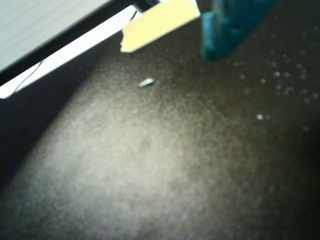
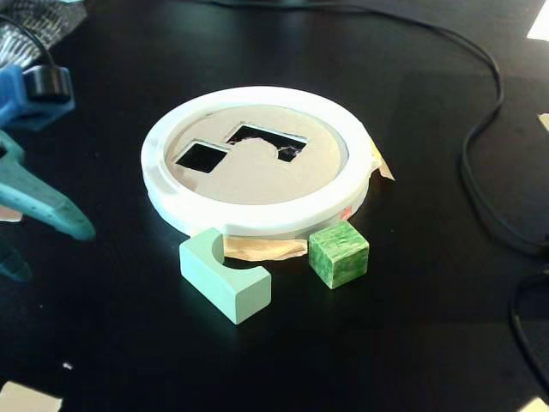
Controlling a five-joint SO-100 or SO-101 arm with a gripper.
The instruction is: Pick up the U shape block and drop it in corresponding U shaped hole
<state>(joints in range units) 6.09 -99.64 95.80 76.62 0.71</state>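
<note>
The U shape block (image 2: 225, 276) lay on the counter (image 2: 412, 326) before the white ring (image 2: 257, 219), untouched; the end effector (image 2: 51, 215), its jaws open, would best be aligned across the block's straight sides.

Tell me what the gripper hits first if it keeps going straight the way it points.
Probably just the bare black table. In the fixed view the gripper angles down-right, short of the mint arch block; depth is unclear.
</note>
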